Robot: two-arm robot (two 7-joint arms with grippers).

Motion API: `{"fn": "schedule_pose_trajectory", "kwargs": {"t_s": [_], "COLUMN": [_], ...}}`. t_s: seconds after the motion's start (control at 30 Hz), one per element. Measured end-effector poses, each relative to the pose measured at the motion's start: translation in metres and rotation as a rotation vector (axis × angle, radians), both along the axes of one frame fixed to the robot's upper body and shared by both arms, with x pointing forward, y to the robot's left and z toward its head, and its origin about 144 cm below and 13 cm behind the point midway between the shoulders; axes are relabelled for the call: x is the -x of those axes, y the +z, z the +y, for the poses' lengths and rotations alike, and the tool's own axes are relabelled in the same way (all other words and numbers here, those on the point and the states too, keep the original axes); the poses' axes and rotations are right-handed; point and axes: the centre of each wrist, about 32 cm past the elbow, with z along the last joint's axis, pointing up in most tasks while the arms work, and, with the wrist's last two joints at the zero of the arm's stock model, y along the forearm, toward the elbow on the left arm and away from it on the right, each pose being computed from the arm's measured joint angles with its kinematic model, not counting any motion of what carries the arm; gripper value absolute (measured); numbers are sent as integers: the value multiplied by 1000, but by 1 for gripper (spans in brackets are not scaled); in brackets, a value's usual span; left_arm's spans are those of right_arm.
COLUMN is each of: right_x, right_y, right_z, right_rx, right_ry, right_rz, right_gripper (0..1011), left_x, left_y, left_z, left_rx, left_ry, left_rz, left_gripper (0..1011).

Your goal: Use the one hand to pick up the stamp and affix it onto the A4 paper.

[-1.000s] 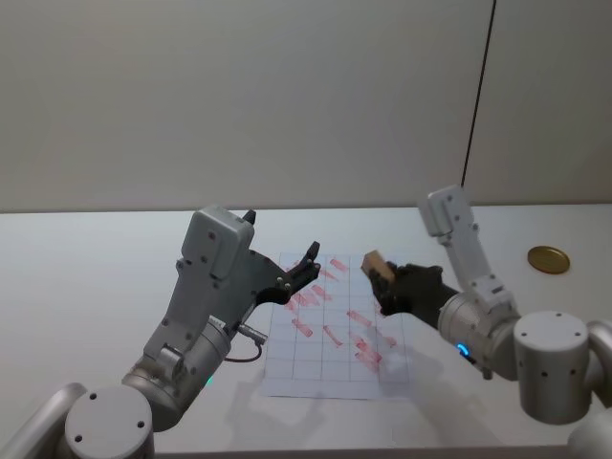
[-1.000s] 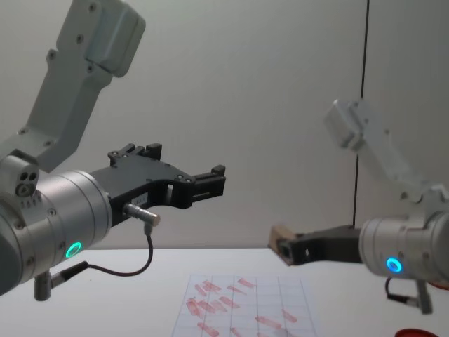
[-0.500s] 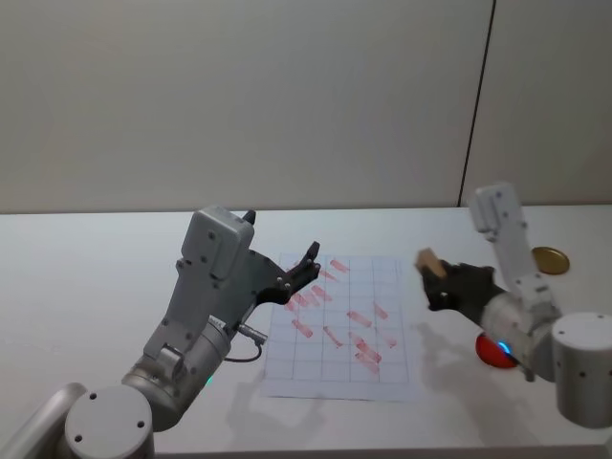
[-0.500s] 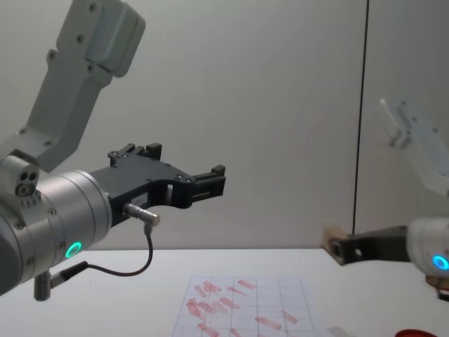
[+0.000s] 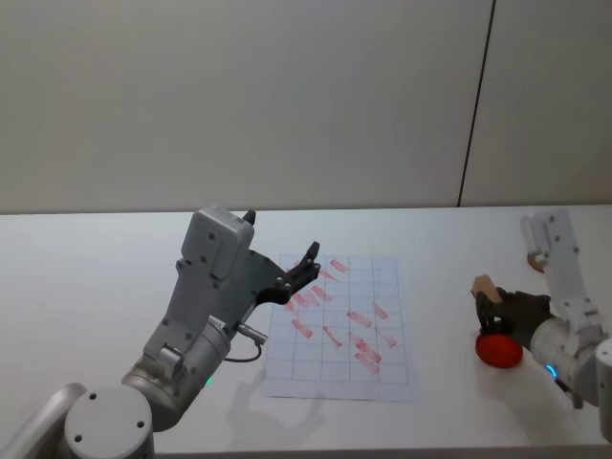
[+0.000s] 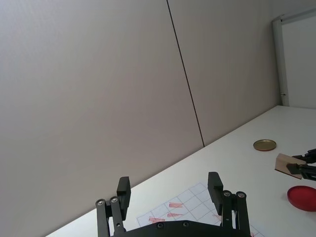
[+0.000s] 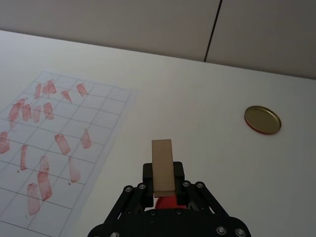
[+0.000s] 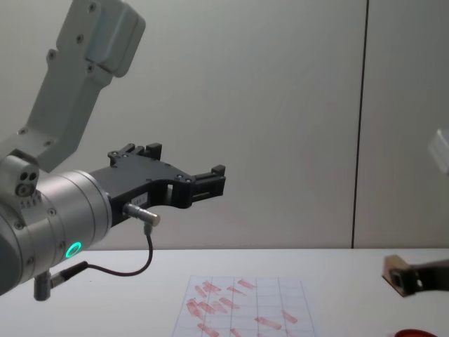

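Right of the A4 paper (image 5: 341, 325), the right claw (image 5: 494, 308) pinches the stamp (image 5: 483, 287) above the red ink pad (image 5: 499, 350), carrying it back to set it down; the left claw (image 5: 304, 267) hovers spread.

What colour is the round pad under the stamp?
Red pad, clearest in the head view, below the stamp.
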Motion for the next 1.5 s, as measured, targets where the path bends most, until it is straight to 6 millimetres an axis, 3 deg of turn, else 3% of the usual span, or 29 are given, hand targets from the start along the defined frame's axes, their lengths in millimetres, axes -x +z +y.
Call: {"fn": "schedule_pose_trajectory", "kwargs": {"t_s": [0.4,1.03,1.17,1.5], "right_x": [3,-9,-12,-14], "right_y": [-16,-35,-37,-37], "right_z": [-13,-13,-12,-10], "right_rx": [0,-12,-12,-9], "right_ry": [-44,-52,-50,-46], "right_rz": [61,119,124,120], "right_gripper": [219,221,298,635], "left_x": [0,0,0,0], "left_y": [0,0,0,0], "left_z": [0,0,0,0], "left_rx": [0,0,0,0], "left_ry": [0,0,0,0], "left_rz": [0,0,0,0], "left_gripper": [993,993,993,993]}}
